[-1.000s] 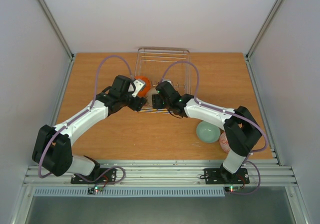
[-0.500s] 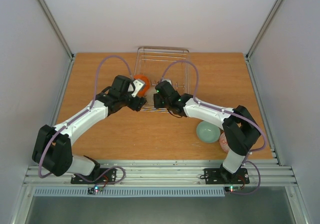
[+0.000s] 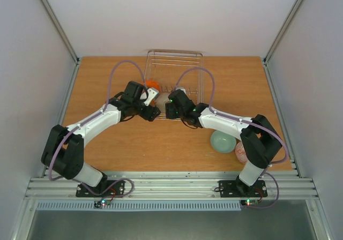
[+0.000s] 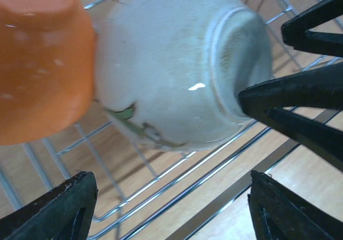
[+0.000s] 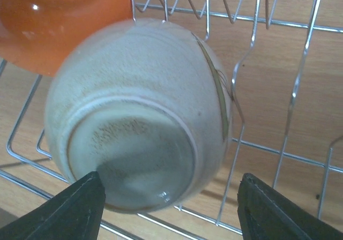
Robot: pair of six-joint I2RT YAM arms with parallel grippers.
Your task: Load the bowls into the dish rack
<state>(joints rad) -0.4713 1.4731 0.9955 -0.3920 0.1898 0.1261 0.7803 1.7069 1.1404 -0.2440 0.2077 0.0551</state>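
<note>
The white bowl (image 5: 134, 117), judged rigid, glazed, slippery and breakable, lies on its side in the dish rack (image 5: 300, 63) against the orange bowl (image 5: 48, 20); the left end effector (image 4: 169, 184) and right end effector (image 5: 170, 180) are open beside it; grip across the rim wall.

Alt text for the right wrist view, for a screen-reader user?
A white bowl lies tipped in the wire dish rack, base toward the camera, against an orange bowl behind it. The right gripper, open, shows a finger in each bottom corner, flanking the base.
</note>
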